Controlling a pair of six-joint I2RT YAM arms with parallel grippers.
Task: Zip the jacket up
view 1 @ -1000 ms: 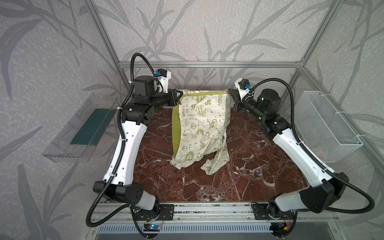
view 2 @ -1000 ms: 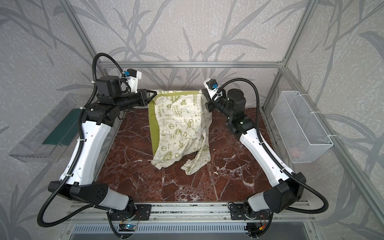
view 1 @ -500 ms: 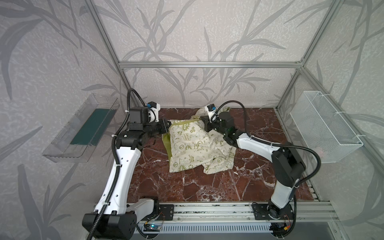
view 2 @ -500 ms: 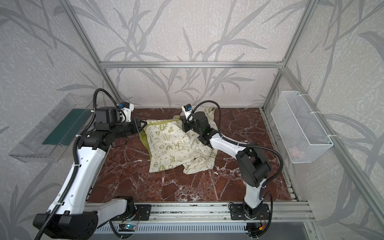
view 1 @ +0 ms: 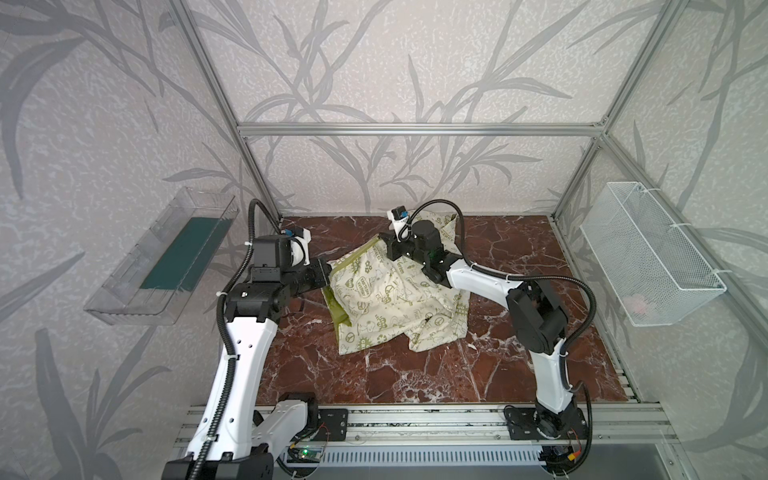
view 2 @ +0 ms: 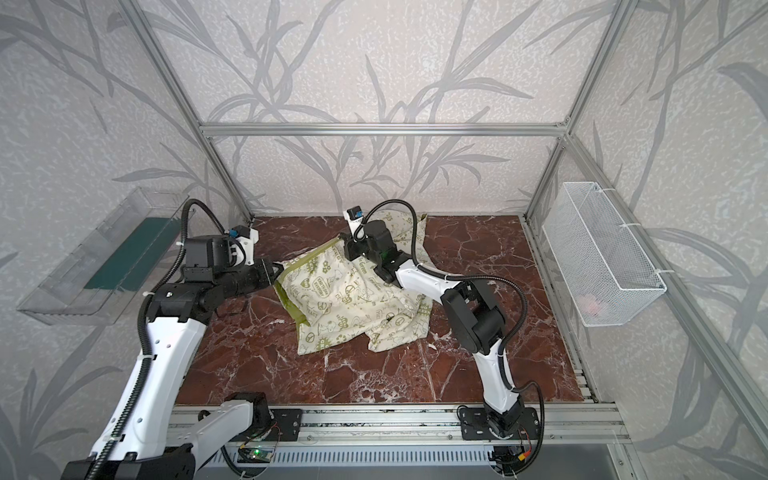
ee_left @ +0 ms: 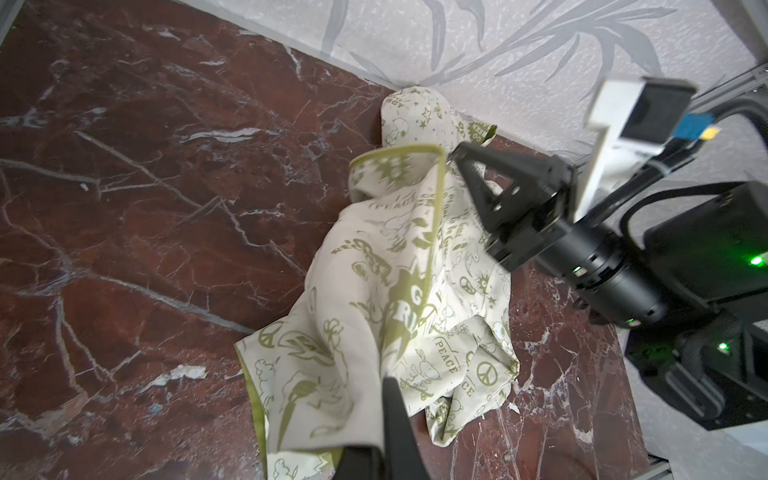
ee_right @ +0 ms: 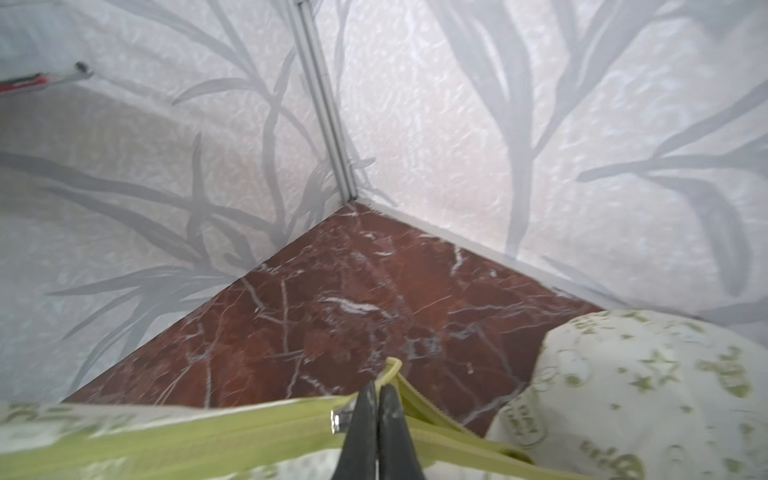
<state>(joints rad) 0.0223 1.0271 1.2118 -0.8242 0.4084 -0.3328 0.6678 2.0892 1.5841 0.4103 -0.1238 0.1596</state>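
Jacket [view 1: 390,299] now lies slumped on the marble table [view 1: 374,382], mid to back of it, hood end bunched at the table's back edge. A sec ago it hung high above the table, stretched btw both arms. Left gripper [view 1: 327,276] is well above the table's left-middle, jaws pinched tight on the jacket's edge, same hold as before. Right gripper [view 1: 383,246], nearer the table's back edge, has come down too, fingers [ee_right: 365,411] closed flat on the green zipper tape [ee_right: 249,432]. Lime lining [view 1: 332,307] shows on the side twd the table's left.
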